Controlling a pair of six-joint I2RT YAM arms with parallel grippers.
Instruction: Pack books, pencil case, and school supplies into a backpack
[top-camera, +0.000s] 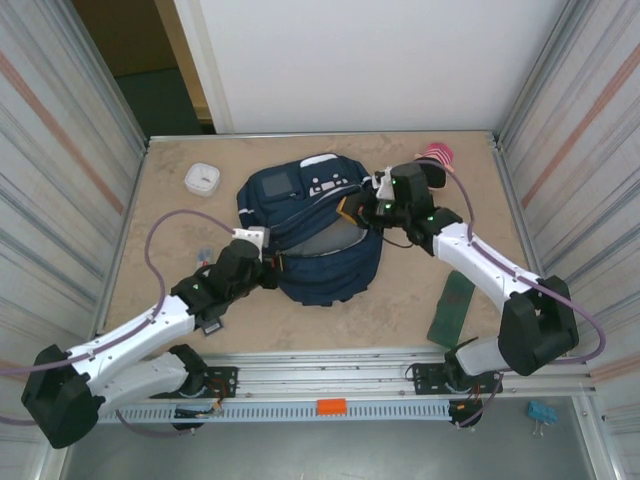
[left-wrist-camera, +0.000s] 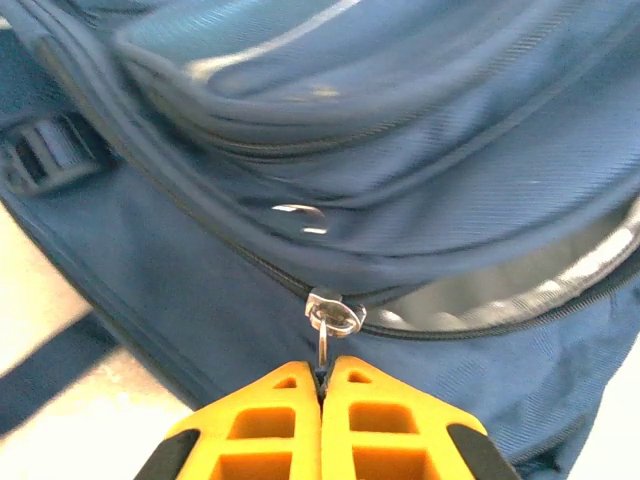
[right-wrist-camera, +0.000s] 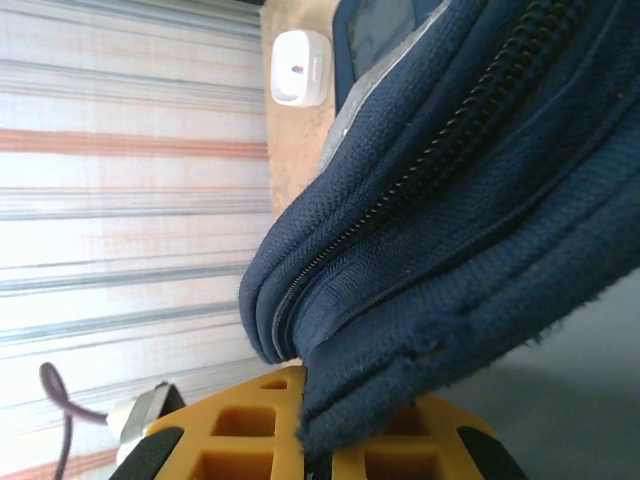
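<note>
The navy backpack (top-camera: 310, 235) lies in the middle of the table, its main zip partly open and grey lining (left-wrist-camera: 470, 295) showing. My left gripper (top-camera: 262, 242) (left-wrist-camera: 322, 375) is at its left side, shut on the metal zipper pull (left-wrist-camera: 326, 340). At the bag's right upper edge, my right gripper (top-camera: 376, 200) (right-wrist-camera: 322, 445) is shut on a fold of the backpack's fabric (right-wrist-camera: 450, 220). A dark green book (top-camera: 452, 308) lies flat on the table at the right. A small white slab (top-camera: 203, 178) (right-wrist-camera: 300, 68) with red and blue marks sits at the back left.
A pink striped item (top-camera: 438, 154) lies at the back right, partly behind the right arm; I cannot tell if it is the pencil case. Corrugated walls close in the left and right sides. A metal rail (top-camera: 330, 385) runs along the near edge.
</note>
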